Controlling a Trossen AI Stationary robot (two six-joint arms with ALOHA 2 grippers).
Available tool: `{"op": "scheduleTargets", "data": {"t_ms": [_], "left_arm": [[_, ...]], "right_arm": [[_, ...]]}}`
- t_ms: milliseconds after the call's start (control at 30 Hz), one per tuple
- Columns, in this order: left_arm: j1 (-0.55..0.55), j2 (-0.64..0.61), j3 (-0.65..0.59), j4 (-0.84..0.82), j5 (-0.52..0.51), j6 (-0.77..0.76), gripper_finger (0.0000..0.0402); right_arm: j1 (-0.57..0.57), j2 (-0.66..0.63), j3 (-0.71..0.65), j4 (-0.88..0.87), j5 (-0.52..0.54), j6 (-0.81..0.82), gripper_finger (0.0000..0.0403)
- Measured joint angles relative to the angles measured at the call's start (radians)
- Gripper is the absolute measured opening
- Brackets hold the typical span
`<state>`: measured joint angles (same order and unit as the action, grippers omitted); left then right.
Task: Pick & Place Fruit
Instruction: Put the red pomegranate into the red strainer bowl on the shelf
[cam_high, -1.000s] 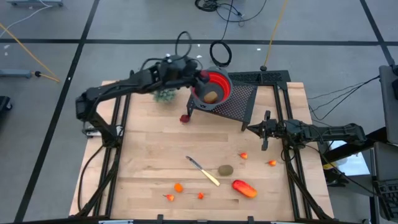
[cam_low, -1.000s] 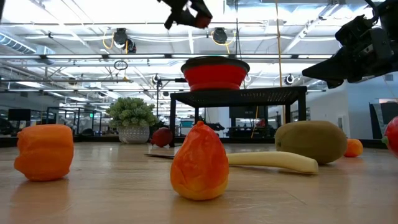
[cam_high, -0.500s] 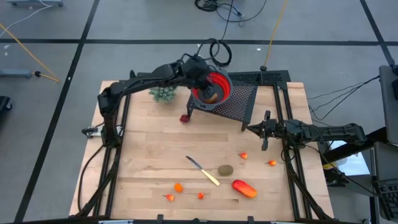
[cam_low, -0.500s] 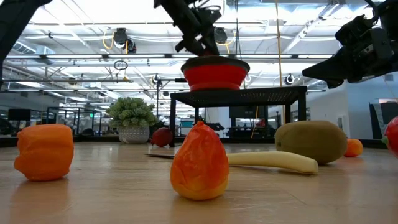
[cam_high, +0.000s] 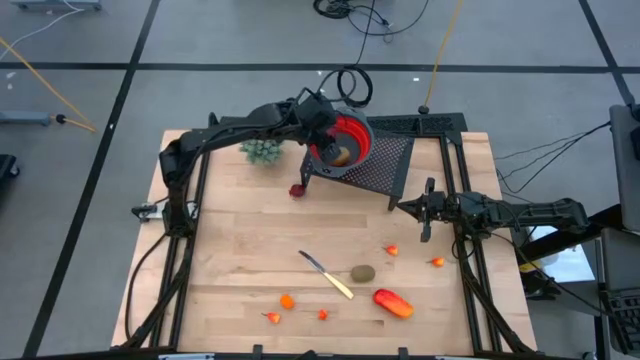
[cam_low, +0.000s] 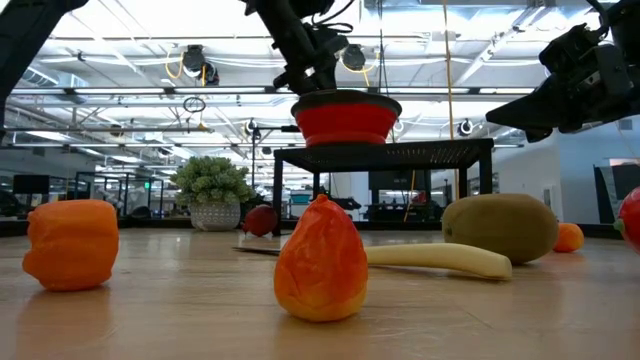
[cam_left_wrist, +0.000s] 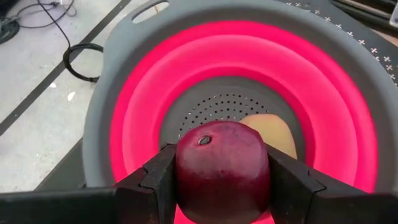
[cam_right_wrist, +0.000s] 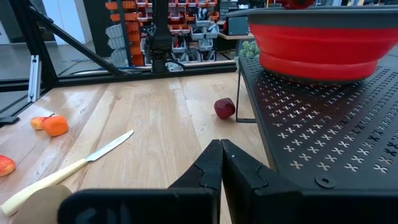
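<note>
the left gripper (cam_left_wrist: 222, 186) is over the red bowl (cam_left_wrist: 124, 112), fingers (cam_left_wrist: 155, 183) clamped on either side of a dark red round fruit (cam_left_wrist: 222, 171) that hangs just above the bowl's perforated bottom. so this looks like the drop-off part of a pick-and-place: the fruit is carried and lined up, not yet let go. the next move, i'd say, calls for the fingers to spread so the fruit falls straight in, then a lift clear of the grey rim without knocking the bowl, which sits up on the black perforated rack (cam_high: 385, 160) at the far edge of the worktop (cam_high: 240, 230).

inside the bowl there is already one pale yellowish-brown piece (cam_left_wrist: 270, 130) lying on the bottom, partly hidden behind the held fruit. nothing else shows in it.

the rest of the fruit is out on the worktop: another dark red round one (cam_high: 297, 190) near the rack's leg, a brown kiwi (cam_high: 362, 272) beside the knife (cam_high: 326, 274), the long orange-red piece (cam_high: 393, 302) near the front, and small orange bits (cam_high: 287, 301) scattered along the front and right.

the right gripper (cam_high: 427, 222) waits over the worktop's right side, just beside the rack, fingers pressed together and holding nothing.
</note>
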<state>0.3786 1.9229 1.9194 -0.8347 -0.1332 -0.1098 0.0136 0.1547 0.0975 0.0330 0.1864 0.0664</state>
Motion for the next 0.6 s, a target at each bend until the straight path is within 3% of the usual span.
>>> {"op": "scheduleTargets", "data": {"t_ms": [600], "left_arm": [[0.014, 0.057, -0.001, 0.001, 0.004, 0.032, 0.0185]], "right_arm": [[0.0, 0.0, 0.0, 0.0, -0.001, 0.0, 0.0]]}}
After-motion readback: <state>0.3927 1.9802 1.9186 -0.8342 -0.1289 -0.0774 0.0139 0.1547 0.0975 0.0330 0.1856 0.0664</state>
